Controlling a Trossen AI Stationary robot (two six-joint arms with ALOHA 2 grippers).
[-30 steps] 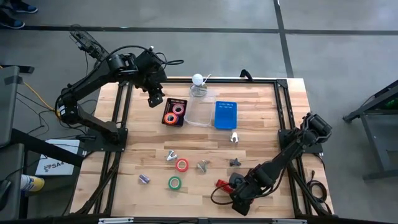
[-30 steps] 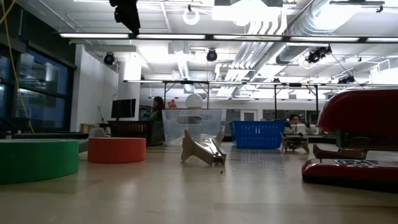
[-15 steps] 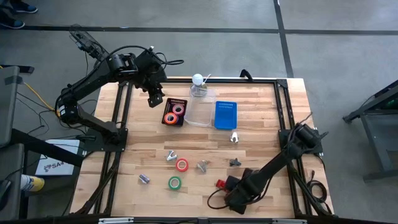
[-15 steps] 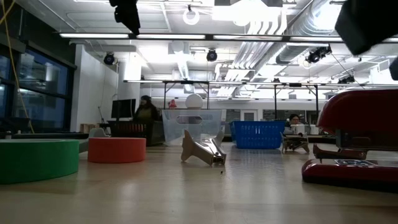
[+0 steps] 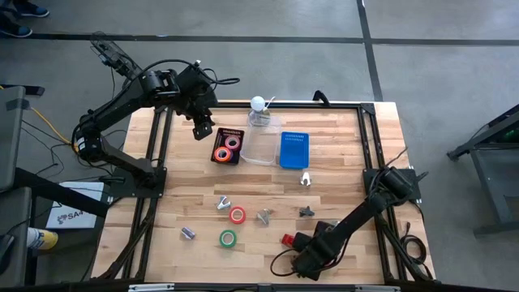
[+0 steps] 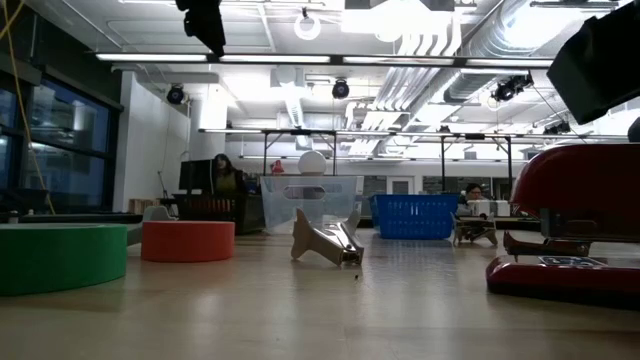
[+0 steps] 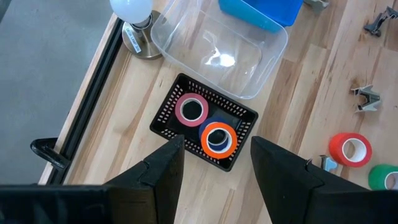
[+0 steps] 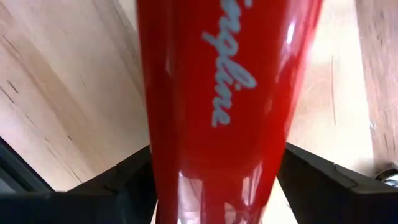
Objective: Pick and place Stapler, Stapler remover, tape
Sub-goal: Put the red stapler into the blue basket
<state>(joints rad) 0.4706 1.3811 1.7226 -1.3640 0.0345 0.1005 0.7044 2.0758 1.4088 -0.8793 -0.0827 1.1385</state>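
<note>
The red stapler (image 5: 287, 240) lies flat on its base near the table's near edge, and it fills the right wrist view (image 8: 217, 93). My right gripper (image 5: 302, 248) is over it, open, with one finger on each side of its top. A pink tape roll (image 7: 191, 109) and an orange tape roll (image 7: 217, 138) lie in the black basket (image 5: 228, 147). A red-orange roll (image 5: 237, 215) and a green roll (image 5: 228, 238) lie flat on the table. Metal staple removers (image 5: 223, 203) (image 5: 264, 216) lie nearby. My left gripper (image 7: 217, 180) hangs open above the basket. My right gripper comes from above, its fingers (image 8: 124, 180) along either side of the stapler's glossy red top (image 8: 186, 162). I cannot tell whether they touch it. The stapler rests on the table (image 6: 565, 280).
A blue tray (image 5: 294, 149) and a clear tub (image 5: 261, 144) stand at the far middle, with a white-bulbed bottle (image 5: 258, 104) behind them. More removers (image 5: 305, 212) (image 5: 306, 178) and a small clip (image 5: 188, 233) lie loose. Black rails frame the table.
My right arm has shifted a little toward the table's left along the near edge and come down over the stapler. Its dark body has entered the top right of the low view. The stapler has stayed in place.
</note>
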